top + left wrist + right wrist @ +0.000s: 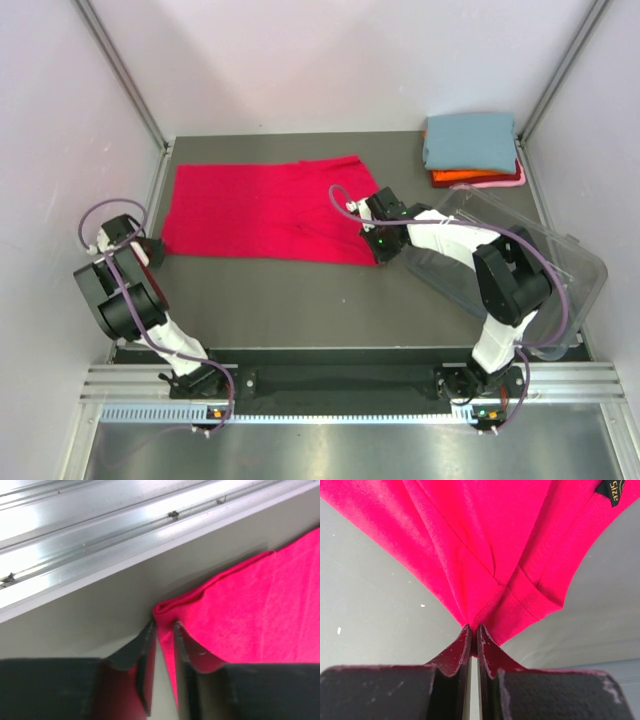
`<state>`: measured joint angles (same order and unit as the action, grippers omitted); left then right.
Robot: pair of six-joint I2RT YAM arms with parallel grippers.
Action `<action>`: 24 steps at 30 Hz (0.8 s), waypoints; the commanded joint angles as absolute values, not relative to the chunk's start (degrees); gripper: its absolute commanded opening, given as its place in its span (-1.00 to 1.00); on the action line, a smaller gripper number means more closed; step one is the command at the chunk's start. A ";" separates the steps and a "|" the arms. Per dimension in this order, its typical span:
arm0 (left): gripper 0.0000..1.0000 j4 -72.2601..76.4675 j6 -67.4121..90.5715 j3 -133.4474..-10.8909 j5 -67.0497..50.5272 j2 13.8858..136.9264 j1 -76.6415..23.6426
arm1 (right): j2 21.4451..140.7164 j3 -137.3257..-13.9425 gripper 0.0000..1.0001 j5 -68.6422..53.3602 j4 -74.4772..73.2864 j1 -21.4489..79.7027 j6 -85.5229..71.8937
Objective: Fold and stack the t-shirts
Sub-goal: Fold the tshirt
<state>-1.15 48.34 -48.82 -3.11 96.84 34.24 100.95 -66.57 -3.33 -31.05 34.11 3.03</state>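
A crimson t-shirt [265, 212] lies spread flat across the middle of the table. My left gripper [152, 250] is at its near left corner. In the left wrist view the jaws [164, 626] are still slightly open, closing around the corner of the red cloth [250, 610]. My right gripper [378, 240] is at the shirt's near right corner. In the right wrist view it [474, 628] is shut on the pinched hem of the red shirt [485, 540]. At the back right is a folded stack: a blue-grey shirt [468, 140] on top, an orange one [462, 179] under it, and a pink edge [503, 184] at the bottom.
A clear plastic tub [560, 262] lies tilted at the right, under and beside the right arm. A metal rail [100, 540] runs along the table's left edge, close to my left gripper. White walls enclose the table.
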 commanded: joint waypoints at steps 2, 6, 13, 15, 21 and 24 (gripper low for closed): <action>-0.73 -4.30 46.67 -50.01 -0.62 98.79 34.37 | 100.81 -69.52 -0.94 -3.78 -31.90 34.19 3.60; -1.00 -6.23 45.53 -50.80 1.65 97.57 34.10 | 100.63 -69.26 -1.00 -4.65 -32.25 34.19 3.60; -1.00 -13.09 42.02 -51.59 8.60 90.36 33.49 | 98.45 -67.06 -1.00 -7.29 -32.78 34.19 2.73; -1.00 -14.67 40.88 -51.59 9.31 88.69 33.49 | 97.48 -65.57 -1.00 -7.03 -32.96 34.19 2.29; -1.00 -19.33 38.06 -51.24 11.86 85.96 33.66 | 92.29 -60.83 -1.00 -6.85 -33.84 34.19 0.97; -1.00 -19.51 37.09 -48.87 12.66 83.94 33.57 | 90.09 -57.66 -1.00 -7.20 -33.31 34.19 -1.30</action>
<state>-17.76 39.72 -49.98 9.06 87.68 33.36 93.95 -59.99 -6.79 -32.29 34.11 1.13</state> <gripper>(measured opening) 0.013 0.017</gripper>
